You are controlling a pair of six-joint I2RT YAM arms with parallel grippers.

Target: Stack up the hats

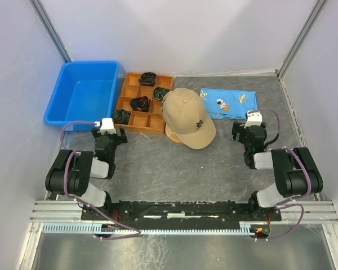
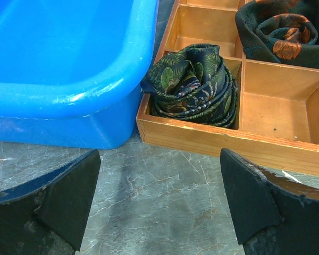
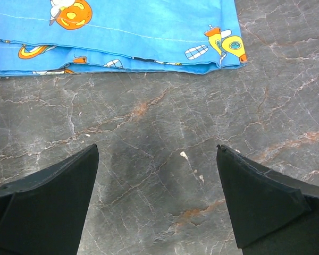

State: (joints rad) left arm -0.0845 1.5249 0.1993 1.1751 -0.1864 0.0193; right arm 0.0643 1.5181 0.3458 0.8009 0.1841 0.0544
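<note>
A: Where are the hats?

B: In one pile mid-worktop. The tan cap (image 1: 187,117) is on top, just right of the wooden tray (image 1: 136,125), and a light-brown brim (image 1: 172,135) pokes out beneath it at the near-left edge. I can't tell whether anything else is underneath; the tan crown hides it.

A: Any cap lying loose?

B: None that I see. Past the pile lies a blue cloth (image 1: 228,101), and on the far left a blue bin (image 1: 56,109).

A: And the arms?

B: Both are low, near their bases, well apart from the pile. The left tool (image 2: 159,154) has its jaws wide apart with nothing between them, facing the tray corner where a coiled bundle (image 2: 194,85) sits. The right tool (image 3: 157,147) is spread just as wide over bare worktop (image 3: 165,106), short of the cloth.

A: So which step is this?

B: I'd judge the stacking is at its end, or nearly. With no free cap to fetch, the next move calls for keeping both tools clear so the pile isn't nudged.
</note>
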